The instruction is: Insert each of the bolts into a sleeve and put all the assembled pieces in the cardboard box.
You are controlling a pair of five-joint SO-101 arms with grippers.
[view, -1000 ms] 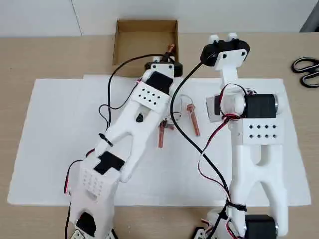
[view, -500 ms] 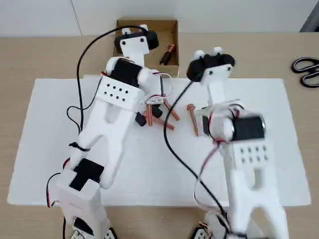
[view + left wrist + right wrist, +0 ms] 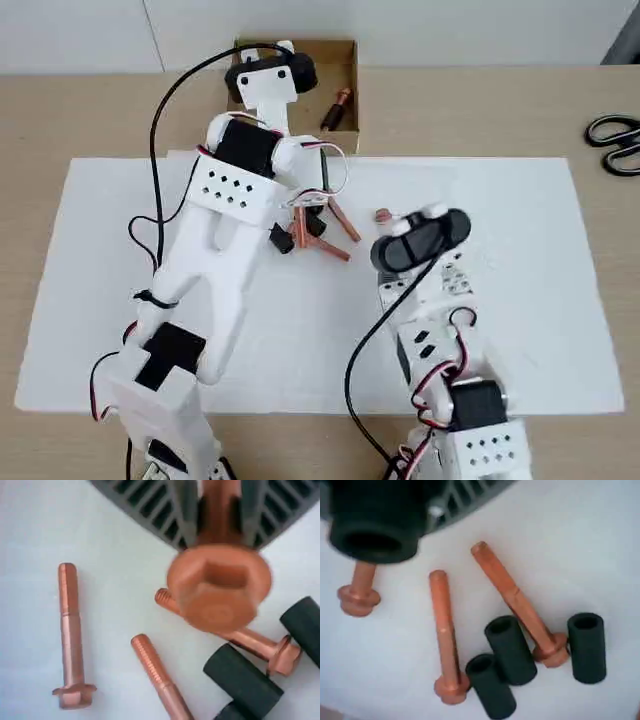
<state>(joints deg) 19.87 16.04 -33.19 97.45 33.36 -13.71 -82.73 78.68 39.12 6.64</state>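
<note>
My left gripper is shut on a copper bolt, held with its head toward the camera, above the pile; in the high view this gripper hangs over the white sheet just in front of the cardboard box. My right gripper is shut on a black sleeve, its open bore facing the camera. Under it lie three loose bolts and three sleeves. The right arm sits mid-sheet, right of the pile. One assembled piece lies in the box.
A white sheet covers the middle of the wooden table. Scissors lie at the far right edge. Black cables loop from both arms over the sheet. Loose bolts and sleeves cluster between the arms.
The assembled piece went from the box's rim into the box. The left arm swung left, its gripper now over the pile. The right arm drew back toward the near edge.
</note>
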